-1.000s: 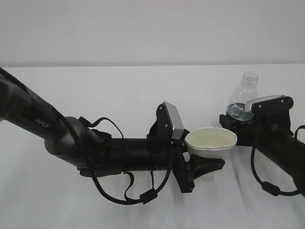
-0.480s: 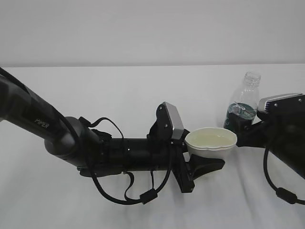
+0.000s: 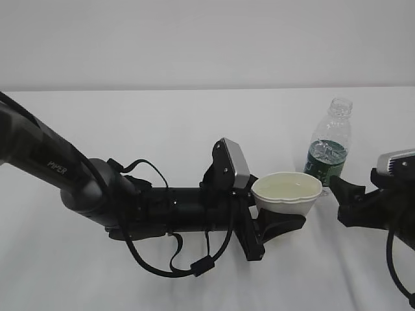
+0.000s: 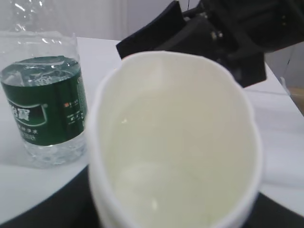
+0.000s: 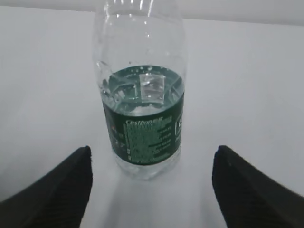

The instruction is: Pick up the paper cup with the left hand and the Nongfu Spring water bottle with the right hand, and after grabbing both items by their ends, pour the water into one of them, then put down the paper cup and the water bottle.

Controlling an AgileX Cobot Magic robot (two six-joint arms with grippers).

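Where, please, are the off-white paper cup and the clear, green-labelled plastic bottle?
off-white paper cup (image 3: 286,202): exterior view, outer wall under the rim.
clear green-labelled plastic bottle (image 5: 142,130): right wrist view, dark green label.

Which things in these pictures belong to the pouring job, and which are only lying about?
Part of the job:
- small off-white paper cup, held in the left gripper, with clear water inside
- small clear plastic bottle with dark green label, standing uncapped on the table
- right gripper, jaws open, apart from the bottle

Only lying about:
- nothing seen; just the white table
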